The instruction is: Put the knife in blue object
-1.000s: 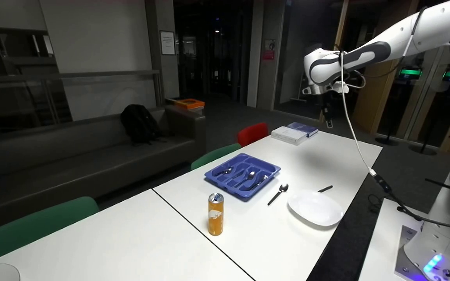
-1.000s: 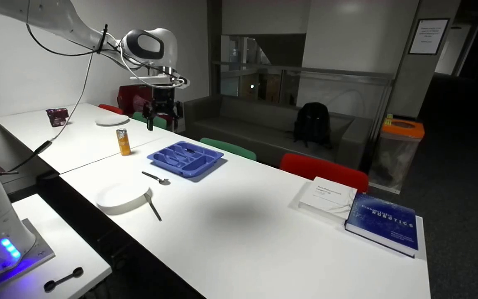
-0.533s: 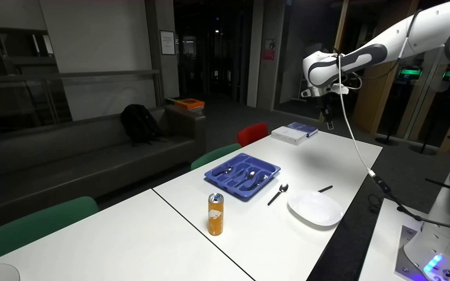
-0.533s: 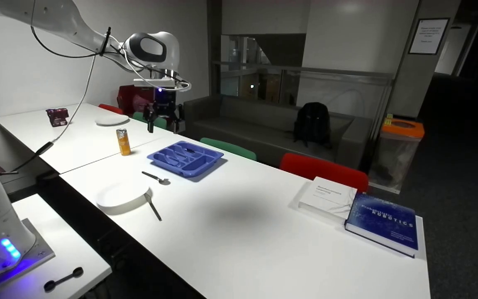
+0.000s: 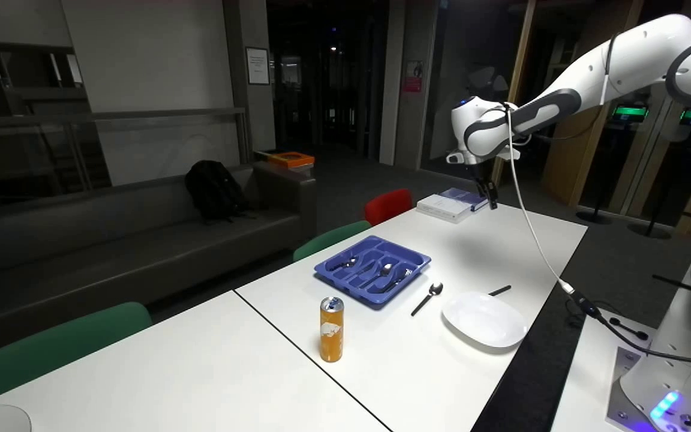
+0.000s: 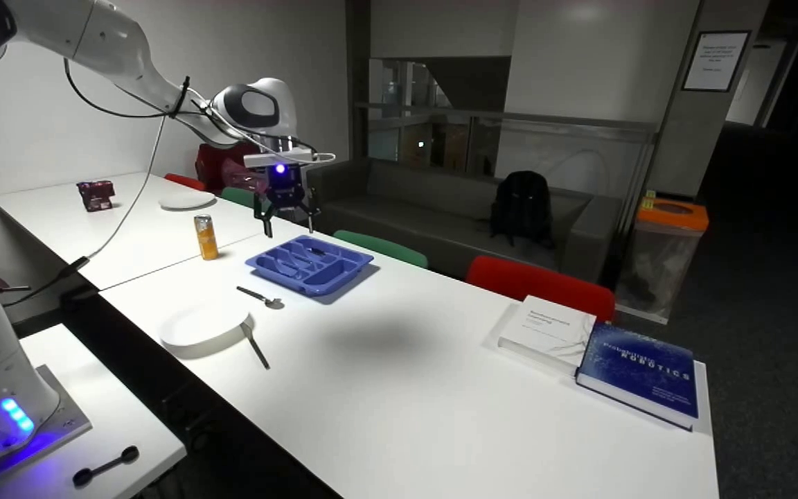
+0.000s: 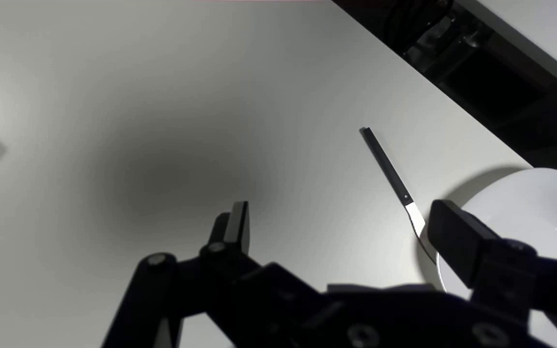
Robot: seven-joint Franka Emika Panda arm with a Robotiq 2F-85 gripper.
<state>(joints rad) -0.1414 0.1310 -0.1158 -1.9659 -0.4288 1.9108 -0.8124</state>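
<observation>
On the table [image 6: 440,388] lay the knife [image 7: 398,184], likely light, stiff and slick, best pinched crosswise at mid-handle, blade running to the plate [image 7: 530,208], while the gripper [image 7: 340,210] hung high, 2 jaws apart and empty.

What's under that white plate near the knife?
The white plate covers that spot, so I can't see. The knife shows at its edge: black handle in the open, shiny blade running to the rim. Whether its tip goes underneath, I can't tell.
</observation>
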